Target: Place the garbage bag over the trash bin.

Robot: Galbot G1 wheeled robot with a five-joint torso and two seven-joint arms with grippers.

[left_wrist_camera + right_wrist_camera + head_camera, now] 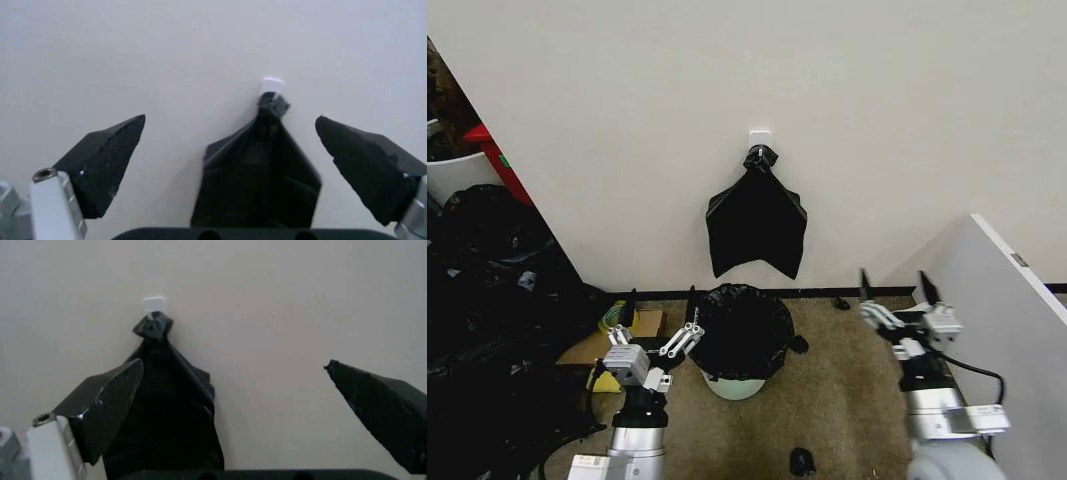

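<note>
- Both tools are sitting nearest the camera: left tool (661,318) is hovering just left of the trash bin (739,384), fingers spread and gripping nothing; right tool (895,292) is moving, well right, equally released.
- Trash bin is standing on the carpet near the wall, centre, with a black garbage bag (745,328) already lining its mouth.
- Spare black bag (756,225) is hanging from a white wall hook (759,137), directly above and beyond the bin.
- Judgement: left arm is nearer; bin lies right of its tool.
</note>
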